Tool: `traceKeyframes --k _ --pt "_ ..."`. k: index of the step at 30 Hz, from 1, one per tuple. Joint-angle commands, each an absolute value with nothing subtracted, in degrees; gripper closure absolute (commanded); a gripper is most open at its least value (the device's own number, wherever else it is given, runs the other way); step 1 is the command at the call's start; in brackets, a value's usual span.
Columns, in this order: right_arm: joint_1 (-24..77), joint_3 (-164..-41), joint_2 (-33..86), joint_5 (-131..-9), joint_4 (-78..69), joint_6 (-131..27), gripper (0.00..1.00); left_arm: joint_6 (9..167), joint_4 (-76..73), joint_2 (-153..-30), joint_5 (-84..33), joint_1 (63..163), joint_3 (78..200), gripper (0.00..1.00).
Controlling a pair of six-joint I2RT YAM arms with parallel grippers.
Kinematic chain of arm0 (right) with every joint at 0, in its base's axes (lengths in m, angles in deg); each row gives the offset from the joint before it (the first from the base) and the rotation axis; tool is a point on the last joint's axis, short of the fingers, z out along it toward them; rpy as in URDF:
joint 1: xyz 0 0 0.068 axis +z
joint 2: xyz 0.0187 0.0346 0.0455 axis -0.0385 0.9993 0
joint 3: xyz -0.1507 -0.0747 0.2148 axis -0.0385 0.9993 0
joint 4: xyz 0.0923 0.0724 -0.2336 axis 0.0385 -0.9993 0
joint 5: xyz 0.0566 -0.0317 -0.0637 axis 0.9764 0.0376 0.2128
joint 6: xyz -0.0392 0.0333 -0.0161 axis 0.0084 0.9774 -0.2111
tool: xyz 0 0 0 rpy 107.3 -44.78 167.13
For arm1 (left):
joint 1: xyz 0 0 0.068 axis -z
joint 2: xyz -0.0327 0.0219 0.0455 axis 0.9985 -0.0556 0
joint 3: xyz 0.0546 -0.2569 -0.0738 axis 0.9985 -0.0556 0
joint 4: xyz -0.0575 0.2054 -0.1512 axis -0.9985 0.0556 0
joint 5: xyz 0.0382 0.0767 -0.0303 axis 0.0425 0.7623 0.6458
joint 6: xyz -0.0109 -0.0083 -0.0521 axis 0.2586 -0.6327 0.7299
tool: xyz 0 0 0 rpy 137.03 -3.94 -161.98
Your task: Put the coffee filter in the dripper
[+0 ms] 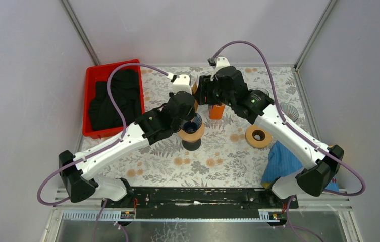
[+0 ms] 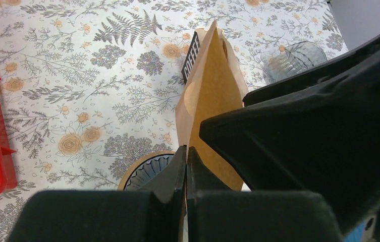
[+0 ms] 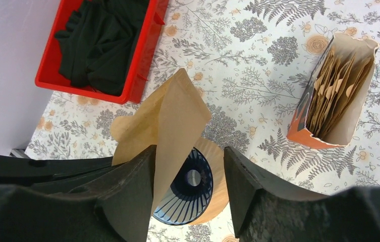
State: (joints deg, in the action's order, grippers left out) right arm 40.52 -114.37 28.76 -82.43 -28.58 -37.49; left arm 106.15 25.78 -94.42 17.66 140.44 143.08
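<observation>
Left wrist view: the left gripper (image 2: pixel 186 154) pinches the lower edge of the brown coffee filter (image 2: pixel 213 101), its jaws clamped on the paper so that it stands upright and partly open just above the dark ribbed dripper (image 2: pixel 145 170). The right gripper (image 3: pixel 188 156) hangs with jaws wide apart beside the filter, one finger against the paper, apparently placed to steady or spread the cone for seating. The filter is not yet inside the dripper. An orange filter box (image 3: pixel 329 91), full of spares, stands open on the floral worktop (image 3: pixel 258 60) nearby.
</observation>
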Motion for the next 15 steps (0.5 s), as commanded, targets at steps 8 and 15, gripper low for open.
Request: traceKeyframes --k 8,15 --pt "41.5 -117.9 29.3 -85.0 -31.4 -38.2 0.56 108.9 26.1 -92.4 18.0 140.6 144.5 0.99" --pt "42.6 -120.5 30.0 -84.0 -35.0 -38.4 0.79 111.8 29.6 -91.4 16.3 140.7 145.2 0.97"
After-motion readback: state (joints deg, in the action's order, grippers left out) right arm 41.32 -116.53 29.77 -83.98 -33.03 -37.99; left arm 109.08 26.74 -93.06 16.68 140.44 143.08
